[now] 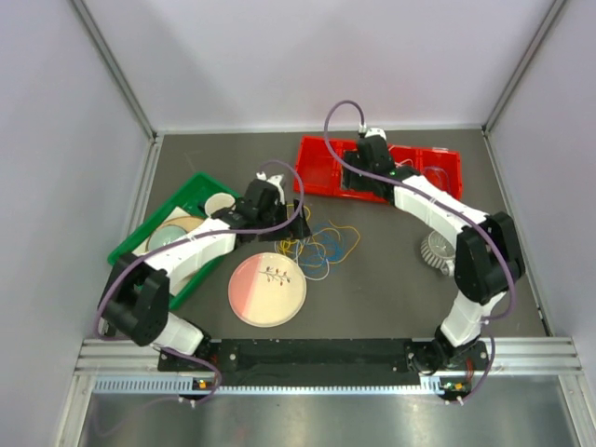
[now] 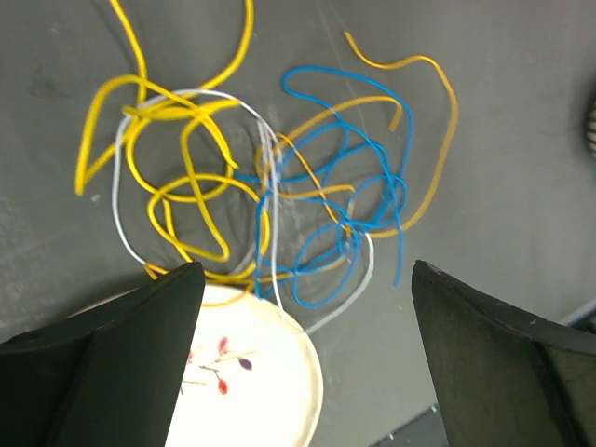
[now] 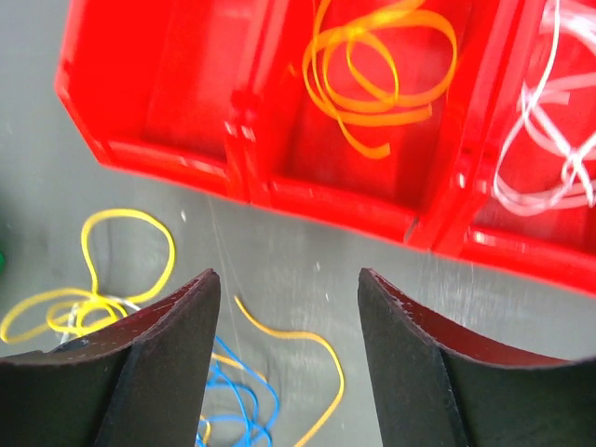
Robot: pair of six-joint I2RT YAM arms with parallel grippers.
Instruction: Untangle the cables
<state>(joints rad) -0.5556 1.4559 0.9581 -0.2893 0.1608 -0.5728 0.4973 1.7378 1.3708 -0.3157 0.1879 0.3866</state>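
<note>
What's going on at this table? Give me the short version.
Two robot arms are sorting a knot of thin cables. The yellow, blue and white tangle lies on the table beside a plate, with the left gripper above it, fingers apart and empty. The right gripper, fingers also apart and empty, is over the red tray, where an orange cable lies in one compartment and white cables in the next.

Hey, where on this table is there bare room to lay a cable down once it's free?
Bare table shows front right, between the plate and the right arm, and back left, behind the green tray and left of the red tray. It is crowded in the middle, where the cables lie tangled between the plate and the red tray.
</note>
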